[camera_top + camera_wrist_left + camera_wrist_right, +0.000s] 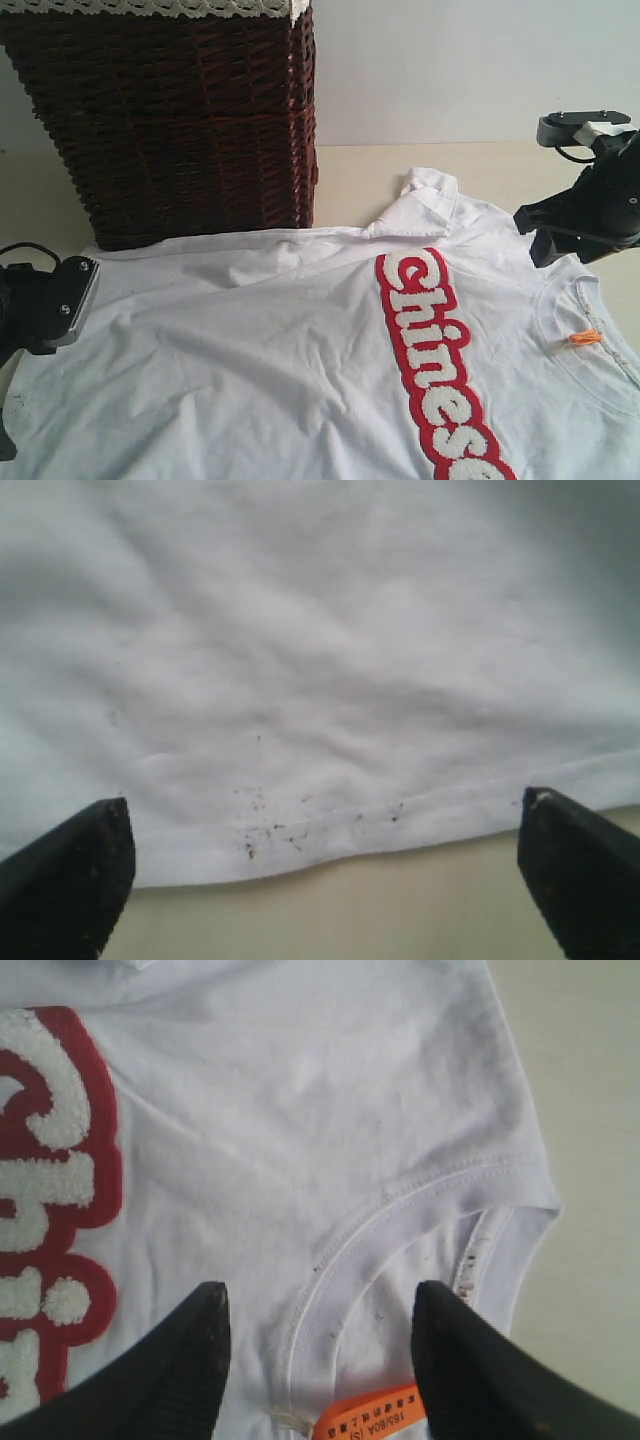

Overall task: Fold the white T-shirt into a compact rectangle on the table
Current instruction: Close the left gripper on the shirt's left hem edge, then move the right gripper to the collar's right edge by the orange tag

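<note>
On the table [350, 185]; white T-shirt [250, 340] spread; wicker basket [180, 120] just behind

Bright, soft, even light; shirt [250, 340] nearly washed out, folds faint. Dim shade at basket [180, 130] foot. Left wrist view blurry, left pincer [322, 805] edges fuzzy, one corner darker. Right wrist view sharper, stitching clear.

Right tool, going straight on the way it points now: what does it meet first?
The right tool, open, points down at the white T-shirt. It would probably land first on the neckband, close to the orange tag. How high it hangs above the cloth is unclear.
</note>
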Tool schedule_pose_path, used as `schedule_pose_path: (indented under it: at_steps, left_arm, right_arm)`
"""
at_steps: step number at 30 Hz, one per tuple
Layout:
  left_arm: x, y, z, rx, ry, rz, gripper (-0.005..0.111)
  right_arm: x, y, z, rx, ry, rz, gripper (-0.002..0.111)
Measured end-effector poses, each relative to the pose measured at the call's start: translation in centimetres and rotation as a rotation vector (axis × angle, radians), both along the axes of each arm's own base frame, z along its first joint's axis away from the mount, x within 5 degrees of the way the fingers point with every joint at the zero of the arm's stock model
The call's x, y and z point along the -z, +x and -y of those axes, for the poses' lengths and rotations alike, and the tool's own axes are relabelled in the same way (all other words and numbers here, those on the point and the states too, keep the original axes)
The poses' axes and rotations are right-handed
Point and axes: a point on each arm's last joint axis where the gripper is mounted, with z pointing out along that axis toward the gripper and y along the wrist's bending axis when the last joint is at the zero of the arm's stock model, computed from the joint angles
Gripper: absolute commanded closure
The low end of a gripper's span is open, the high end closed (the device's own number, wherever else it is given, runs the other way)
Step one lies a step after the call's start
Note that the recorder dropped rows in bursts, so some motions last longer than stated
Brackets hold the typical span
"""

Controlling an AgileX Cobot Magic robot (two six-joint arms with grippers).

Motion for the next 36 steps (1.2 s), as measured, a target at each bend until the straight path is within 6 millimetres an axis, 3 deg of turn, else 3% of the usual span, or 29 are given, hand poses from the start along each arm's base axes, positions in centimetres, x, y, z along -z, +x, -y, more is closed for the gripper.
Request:
schedule_pose_path:
  at_steps: [8, 21, 36]
  left_arm:
    - [1.8, 0.9, -2.7, -0.109, -0.003, -0.038, 0.002]
    - [1.8, 1.6, -2.6, -0.033, -0.047, 0.040, 0.002]
    - [4.1, 0.9, -2.7, 0.017, -0.036, 0.017, 0.002]
  right_arm:
    - [0.0, 0.0, 0.0, 0.000, 0.000, 0.000, 0.054]
    - [0.0, 0.0, 0.0, -0.001, -0.001, 0.002, 0.054]
    - [0.0, 0.0, 0.0, -0.002, 0.000, -0.001, 0.054]
